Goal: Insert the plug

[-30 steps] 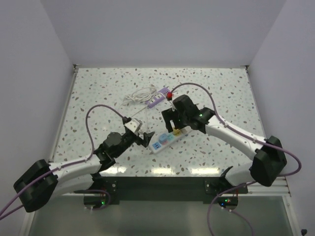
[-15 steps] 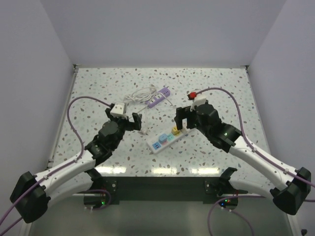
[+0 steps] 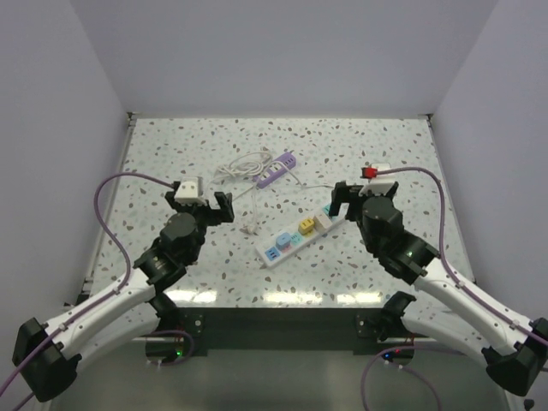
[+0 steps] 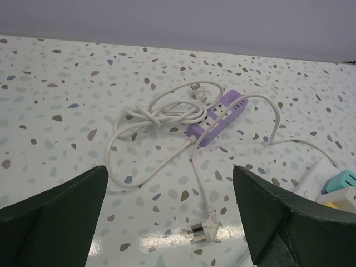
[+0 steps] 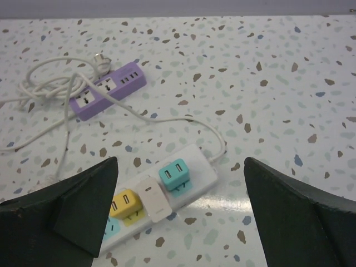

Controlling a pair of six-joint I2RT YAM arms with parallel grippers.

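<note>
A white power strip [image 3: 300,233] lies at the table's middle, with a teal charger [image 5: 176,174], a white charger [image 5: 154,197] and a yellow charger [image 5: 127,201] seated in it. A loose white plug [image 4: 204,229] on a thin cord lies flat on the table just left of the strip, unheld. My left gripper [image 3: 203,208] hovers left of it, open and empty; in its wrist view the plug lies between its fingers [image 4: 55,211]. My right gripper [image 3: 360,193] hangs open and empty at the strip's right end, its fingers [image 5: 300,211] well above the chargers.
A purple power strip [image 3: 278,169] lies farther back with a coiled white cord [image 3: 242,165] beside it. A second plug end [image 4: 196,89] rests by the purple strip. White walls close the table at the back and sides.
Both arms have drawn back from the white strip, the left one to the left and the right one to the right. Only the right jaws have opened wider.
</note>
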